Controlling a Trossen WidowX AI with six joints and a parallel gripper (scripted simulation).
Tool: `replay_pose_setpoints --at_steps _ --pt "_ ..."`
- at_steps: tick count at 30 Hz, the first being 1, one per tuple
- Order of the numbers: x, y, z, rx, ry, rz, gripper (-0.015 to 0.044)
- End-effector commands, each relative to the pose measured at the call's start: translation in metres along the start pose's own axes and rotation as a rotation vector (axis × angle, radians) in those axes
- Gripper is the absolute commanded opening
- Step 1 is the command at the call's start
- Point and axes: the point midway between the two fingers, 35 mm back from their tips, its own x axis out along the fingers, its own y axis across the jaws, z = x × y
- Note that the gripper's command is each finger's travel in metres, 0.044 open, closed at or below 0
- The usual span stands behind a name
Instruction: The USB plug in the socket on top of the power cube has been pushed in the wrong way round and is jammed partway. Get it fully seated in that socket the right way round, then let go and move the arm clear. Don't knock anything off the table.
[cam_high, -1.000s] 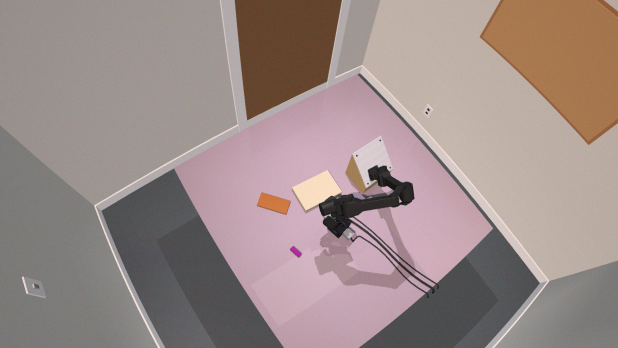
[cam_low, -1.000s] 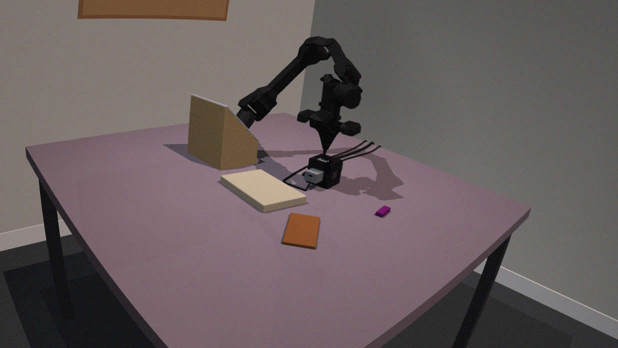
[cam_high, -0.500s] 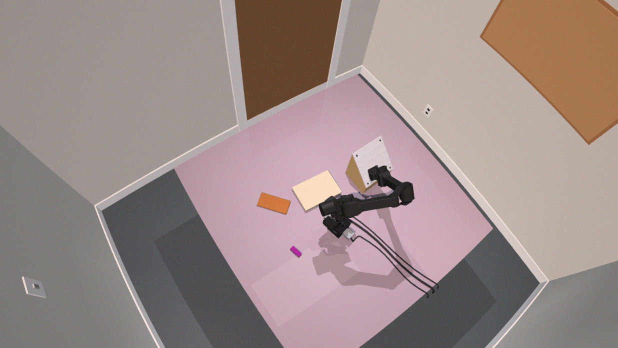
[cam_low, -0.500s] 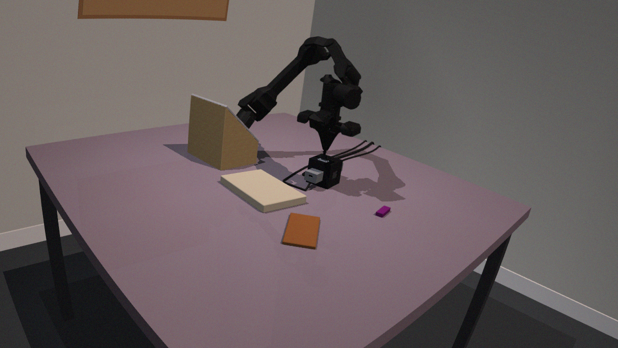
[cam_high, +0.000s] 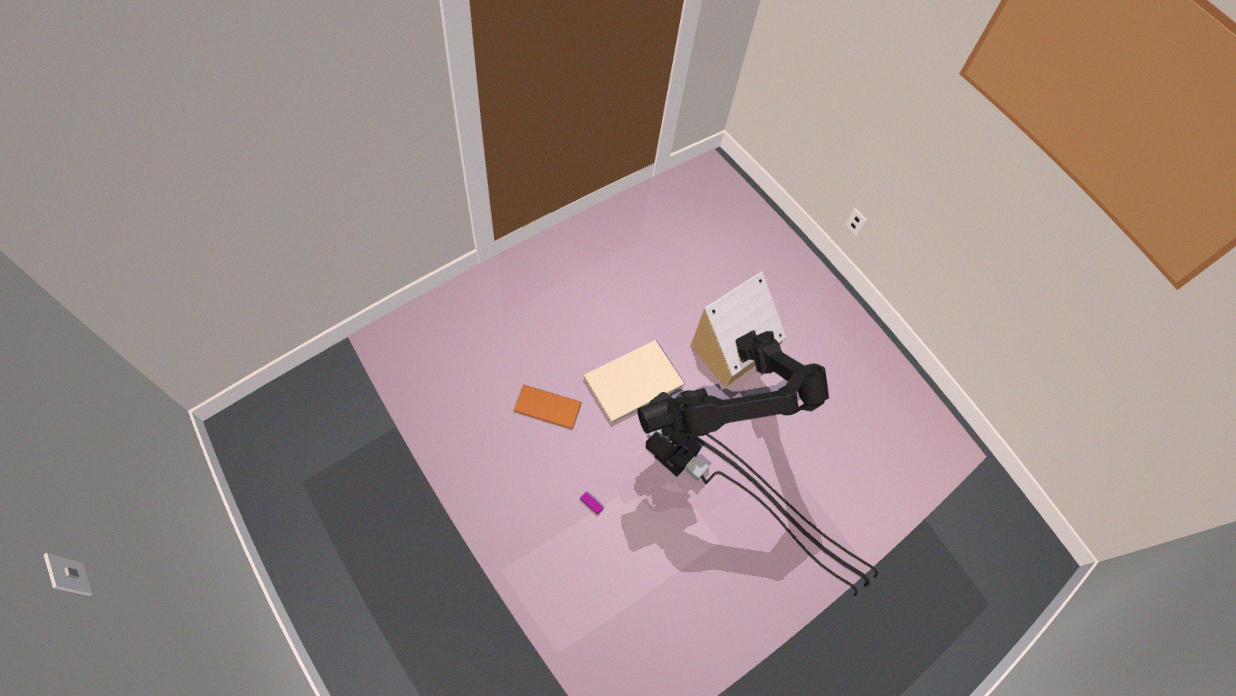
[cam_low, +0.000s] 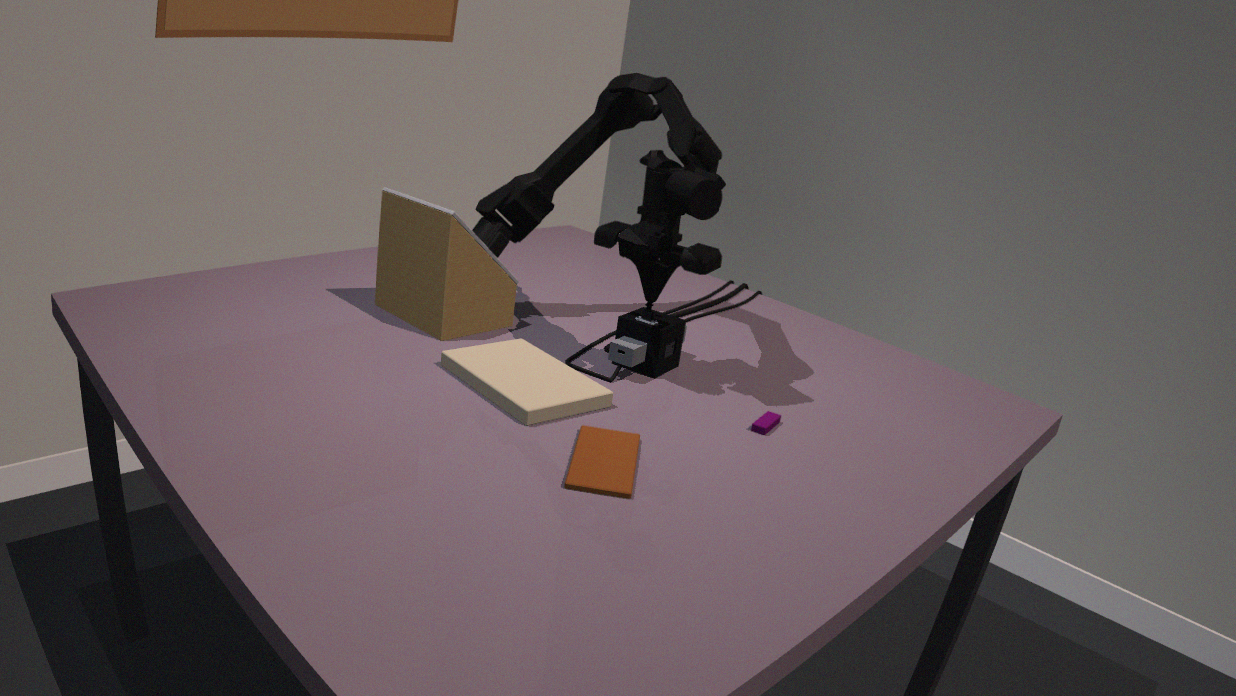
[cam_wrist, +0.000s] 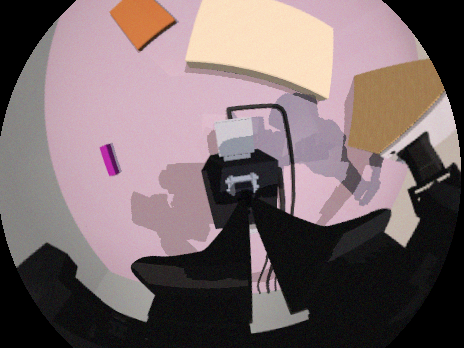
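Note:
The black power cube (cam_low: 657, 364) (cam_wrist: 214, 176) stands upright on the table. A pale-rimmed socket (cam_low: 646, 319) (cam_wrist: 242, 177) shows on its top. My gripper (cam_low: 649, 300) (cam_wrist: 248, 204) points down over the cube top, its fingertips almost together and shut on the small dark USB plug (cam_low: 649, 306). The plug is at or just over the socket; the fingers hide most of it. Its way round and any depth in the socket cannot be told. A grey adapter block (cam_low: 627, 351) (cam_wrist: 234, 136) sticks out from the cube's side. In the top view the arm hides the fingertips.
A cream slab (cam_high: 633, 380) (cam_low: 527, 377) (cam_wrist: 260, 40) and an orange block (cam_high: 547, 407) (cam_low: 602, 461) (cam_wrist: 143, 22) lie beyond the adapter. A magenta block (cam_high: 591, 503) (cam_low: 766, 422) (cam_wrist: 110, 160) lies to one side. A wooden wedge (cam_low: 410, 263) (cam_wrist: 390, 107) stands near the arm's base. Black cables (cam_high: 782, 510) (cam_wrist: 292, 165) trail from the cube.

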Motion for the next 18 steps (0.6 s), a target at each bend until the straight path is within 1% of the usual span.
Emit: replay_pose_setpoints --at_steps 1,18 --pt "0.0009 0.0002 -0.0002 0.004 0.004 0.002 0.0000" --pt "0.0029 0.0002 -0.0001 0.004 0.004 0.002 0.0000"
